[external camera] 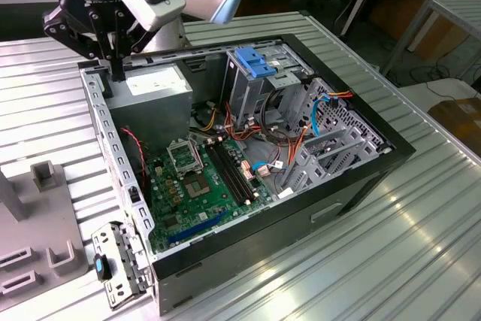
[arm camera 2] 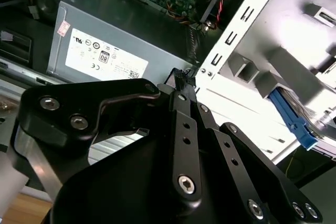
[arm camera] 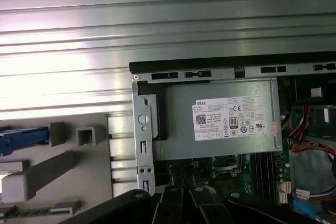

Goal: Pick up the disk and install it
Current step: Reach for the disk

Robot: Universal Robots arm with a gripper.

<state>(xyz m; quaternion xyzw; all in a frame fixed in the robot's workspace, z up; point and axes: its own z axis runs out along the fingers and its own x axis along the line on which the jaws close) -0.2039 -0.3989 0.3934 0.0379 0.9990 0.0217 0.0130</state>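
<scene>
Closed fingers point(arm camera 2: 184, 116) above power supply point(arm camera 2: 121, 35); disk point(arm camera 2: 292, 120) blue-railed, grey.

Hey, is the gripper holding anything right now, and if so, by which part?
Nothing is held. The gripper hangs by the power supply, fingers shut and bare; the disk lies apart.

the disk point(arm camera: 21, 132) lies blue-railed in a grey holder point(arm camera: 94, 182).

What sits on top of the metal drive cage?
A blue plastic bracket sits on the drive cage; whatever lies inside the cage is hidden by its walls.
</scene>
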